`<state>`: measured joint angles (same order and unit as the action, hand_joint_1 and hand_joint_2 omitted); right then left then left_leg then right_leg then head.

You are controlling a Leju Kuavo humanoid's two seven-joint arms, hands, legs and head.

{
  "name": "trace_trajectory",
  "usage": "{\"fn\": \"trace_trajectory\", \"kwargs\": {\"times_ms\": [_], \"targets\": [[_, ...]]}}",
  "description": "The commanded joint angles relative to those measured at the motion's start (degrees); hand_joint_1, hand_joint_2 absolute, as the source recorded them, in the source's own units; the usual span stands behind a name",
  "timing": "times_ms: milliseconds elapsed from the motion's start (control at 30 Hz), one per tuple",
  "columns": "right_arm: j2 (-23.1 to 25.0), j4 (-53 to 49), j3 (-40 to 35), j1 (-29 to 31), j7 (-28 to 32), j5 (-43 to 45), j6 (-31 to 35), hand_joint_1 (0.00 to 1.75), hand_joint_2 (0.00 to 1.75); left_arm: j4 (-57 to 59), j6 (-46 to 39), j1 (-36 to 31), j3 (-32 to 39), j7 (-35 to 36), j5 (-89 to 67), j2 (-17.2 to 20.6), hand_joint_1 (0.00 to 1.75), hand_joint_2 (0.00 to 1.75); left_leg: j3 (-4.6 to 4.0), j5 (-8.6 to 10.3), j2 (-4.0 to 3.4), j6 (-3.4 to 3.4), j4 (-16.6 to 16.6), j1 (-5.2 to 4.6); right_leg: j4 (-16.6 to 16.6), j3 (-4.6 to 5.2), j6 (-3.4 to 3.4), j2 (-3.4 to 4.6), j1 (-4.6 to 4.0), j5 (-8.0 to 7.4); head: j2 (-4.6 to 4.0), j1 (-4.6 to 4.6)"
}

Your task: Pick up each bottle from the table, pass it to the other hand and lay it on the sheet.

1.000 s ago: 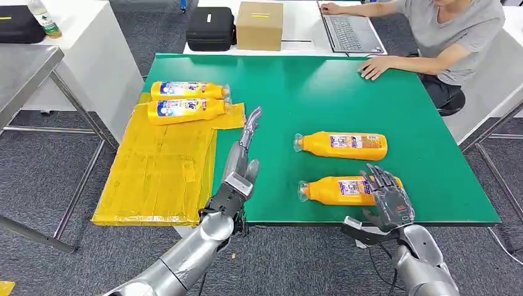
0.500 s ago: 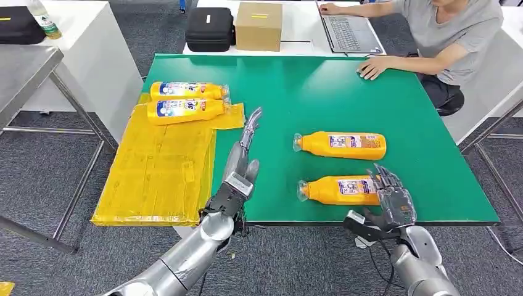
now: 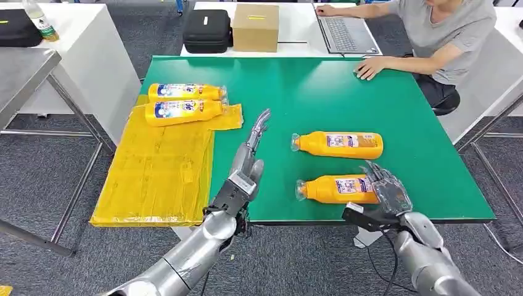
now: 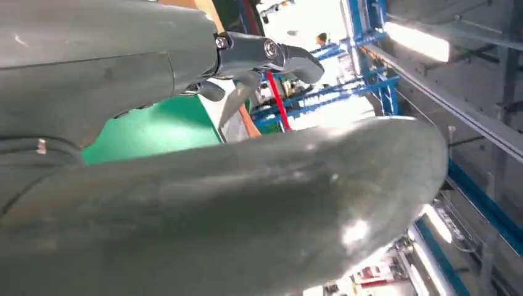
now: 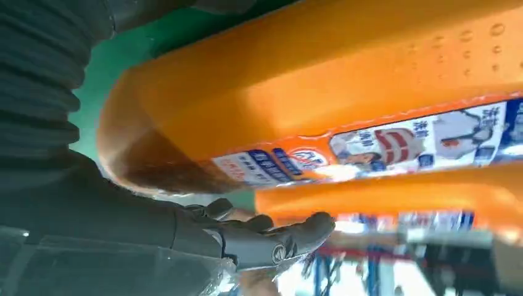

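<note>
Where the right robot hand (image 3: 387, 192) covers the near bottle (image 3: 336, 189), contact stays unclear.

Four orange bottles with printed labels lie on their sides on the green table (image 3: 321, 92). Two rest side by side on the far end of the yellow sheet (image 3: 157, 172), which drapes over the table's left edge: the rear sheet bottle (image 3: 185, 92) and the front sheet bottle (image 3: 184, 110), caps pointing right. Right of the sheet, the far table bottle (image 3: 338, 144) and the near table bottle (image 3: 336, 189) lie parallel, caps pointing toward the sheet.
</note>
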<state>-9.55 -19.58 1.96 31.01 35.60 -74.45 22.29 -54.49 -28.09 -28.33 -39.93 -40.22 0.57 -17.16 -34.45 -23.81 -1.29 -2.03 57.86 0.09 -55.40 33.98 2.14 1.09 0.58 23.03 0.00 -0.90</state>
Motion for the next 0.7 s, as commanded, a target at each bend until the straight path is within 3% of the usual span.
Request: {"fn": "trace_trajectory", "kwargs": {"times_ms": [33,100,133,300,467,600,667,700], "targets": [[-1.46,5.46,-5.76,-2.05,-0.35,-1.19,-5.54,1.55,1.75,5.04,0.65,-2.90,-0.27,0.22,0.02,-0.81,0.00,0.00,0.01,0.00,0.34,0.02,0.00,0.04,0.03,-0.14,0.06,-0.30,-0.04,0.13,0.00,0.02],[-1.46,5.46,-5.76,-2.05,-0.35,-1.19,-5.54,1.55,1.75,5.04,0.65,-2.90,-0.27,0.22,0.02,-0.81,0.00,0.00,-0.05,0.06,0.43,0.03,-0.05,0.06,0.09,-0.14,0.04,-0.35,-0.05,0.07,0.00,0.04],[-1.33,5.82,-5.74,-1.72,-0.37,-1.05,-7.18,1.75,1.75,5.14,0.75,-3.00,-0.24,0.22,0.07,-0.92,0.00,0.00,-0.01,0.05,0.43,-0.04,-0.03,0.06,0.07,-0.20,0.06,-0.33,-0.05,0.09,0.00,0.00],[-2.52,6.27,-7.92,0.49,-2.41,-2.96,-15.80,1.75,1.75,4.57,0.26,-3.57,-0.12,0.22,0.10,-1.25,0.00,0.00,0.01,0.30,0.68,-0.06,-0.08,0.05,0.11,-0.30,0.02,-0.49,-0.04,-0.02,0.00,0.02],[-2.47,5.30,-5.94,-0.52,-0.91,-0.43,-14.69,1.75,1.75,5.45,-0.53,-4.24,-0.14,0.22,-0.66,-2.10,0.00,0.00,0.10,0.27,0.82,-0.04,-0.08,0.10,0.17,-0.44,0.08,-0.63,-0.09,0.01,0.00,0.00],[1.19,2.31,1.55,-1.93,4.40,11.05,-9.52,1.75,1.75,5.26,-2.20,-3.88,0.48,0.22,-1.03,-1.87,0.00,0.00,0.20,0.20,0.78,-0.08,-0.06,0.10,0.17,-0.53,0.14,-0.52,-0.08,0.08,0.00,0.04],[2.92,-5.03,-2.61,-4.21,4.40,29.37,-7.64,1.75,1.75,3.98,-3.17,-3.26,1.34,0.22,-0.59,-1.65,0.00,0.00,0.14,0.19,0.76,-0.09,-0.07,0.08,0.17,-0.51,0.14,-0.50,-0.06,0.06,0.00,0.02],[2.92,-5.03,-2.61,-4.21,4.40,29.37,-7.64,1.75,1.75,3.98,-3.17,-3.26,1.34,0.22,-0.59,-1.65,0.00,0.00,0.03,0.25,0.73,-0.04,-0.16,0.08,0.23,-0.42,0.10,-0.49,-0.06,0.00,0.00,0.04]]}}
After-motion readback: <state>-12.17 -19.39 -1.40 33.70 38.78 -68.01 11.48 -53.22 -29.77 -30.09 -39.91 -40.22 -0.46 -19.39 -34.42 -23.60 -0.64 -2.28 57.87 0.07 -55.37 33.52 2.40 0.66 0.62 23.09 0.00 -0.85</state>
